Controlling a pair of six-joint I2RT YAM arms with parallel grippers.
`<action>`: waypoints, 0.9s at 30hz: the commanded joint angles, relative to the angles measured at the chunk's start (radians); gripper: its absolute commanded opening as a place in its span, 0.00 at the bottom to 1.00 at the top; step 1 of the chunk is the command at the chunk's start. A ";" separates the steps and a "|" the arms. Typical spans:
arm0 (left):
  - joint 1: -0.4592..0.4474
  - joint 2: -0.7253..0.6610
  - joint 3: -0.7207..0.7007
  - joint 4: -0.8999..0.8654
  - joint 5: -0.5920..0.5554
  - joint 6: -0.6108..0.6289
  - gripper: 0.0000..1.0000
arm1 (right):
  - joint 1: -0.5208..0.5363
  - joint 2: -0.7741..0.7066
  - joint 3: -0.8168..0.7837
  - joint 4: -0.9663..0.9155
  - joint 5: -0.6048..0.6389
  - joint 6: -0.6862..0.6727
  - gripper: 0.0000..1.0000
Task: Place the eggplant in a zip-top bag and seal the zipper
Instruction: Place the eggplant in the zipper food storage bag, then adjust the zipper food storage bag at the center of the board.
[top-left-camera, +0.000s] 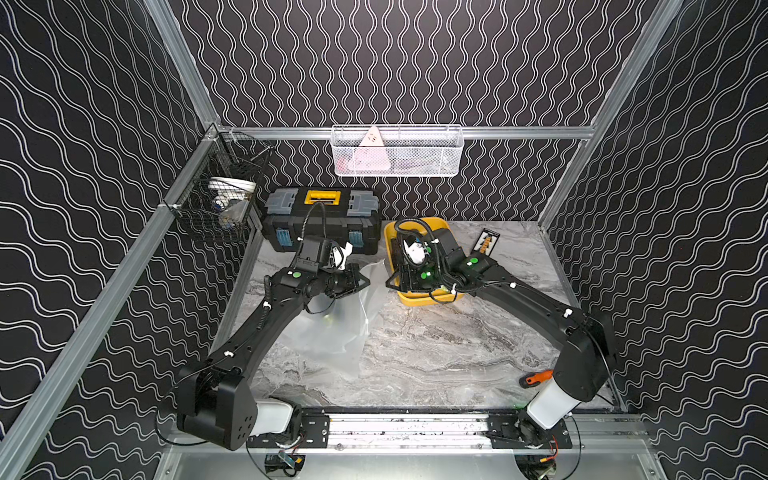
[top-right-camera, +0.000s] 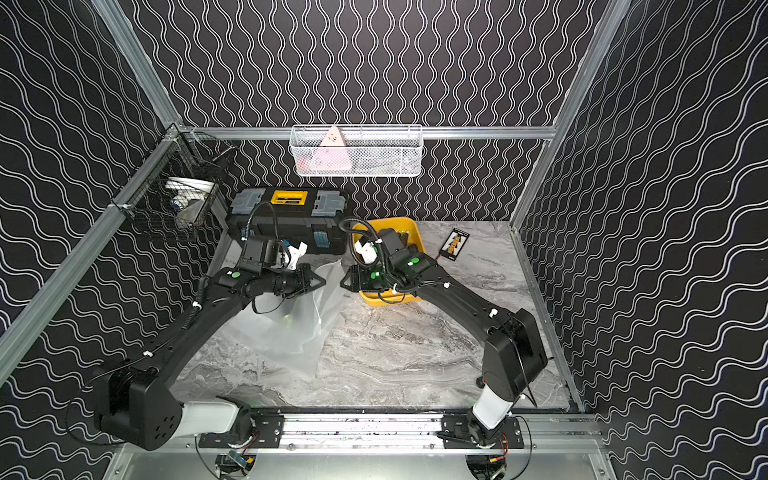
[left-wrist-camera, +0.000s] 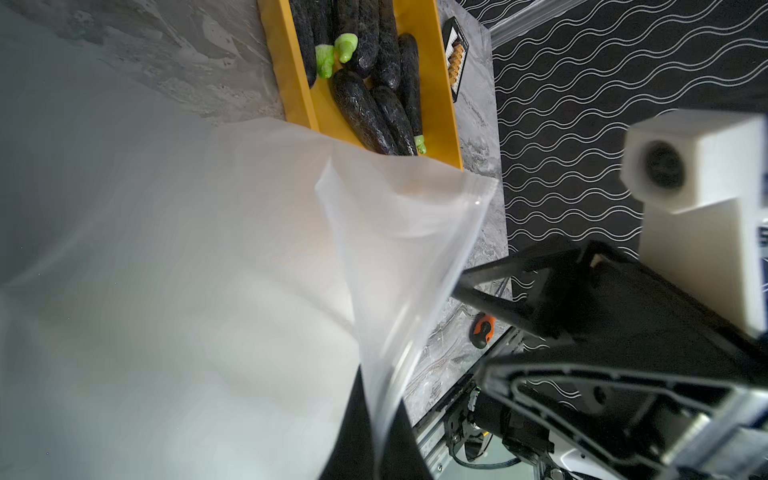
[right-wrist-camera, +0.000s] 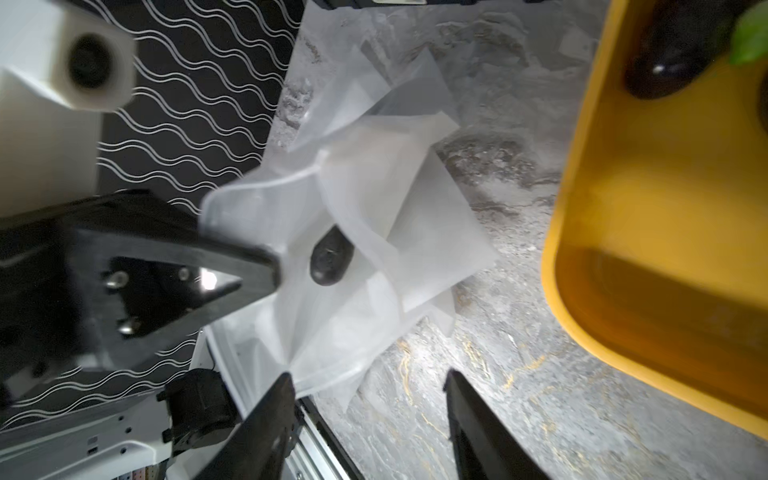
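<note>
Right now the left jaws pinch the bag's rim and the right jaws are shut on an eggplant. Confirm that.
Not quite. The jaws of the right gripper stand apart with nothing between them, as the right wrist view shows. The left gripper does pinch the rim of the zip-top bag.

Eggplants (left-wrist-camera: 361, 112) are purple-black, tray (left-wrist-camera: 437, 83) yellow, bag (left-wrist-camera: 208, 291) translucent.

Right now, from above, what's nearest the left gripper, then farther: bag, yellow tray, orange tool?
1. bag: pinched in the left gripper.
2. tray: just right of it.
3. orange tool: far right, front edge.
</note>
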 joint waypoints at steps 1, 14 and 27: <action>0.005 0.003 0.006 0.016 -0.015 -0.013 0.00 | -0.001 0.002 -0.031 0.039 0.038 0.011 0.56; 0.008 -0.008 -0.002 -0.007 -0.041 0.001 0.00 | 0.015 0.110 -0.005 0.194 -0.031 0.094 0.50; 0.054 -0.063 0.025 -0.066 -0.151 -0.004 0.00 | 0.031 0.128 0.050 0.330 -0.126 0.188 0.05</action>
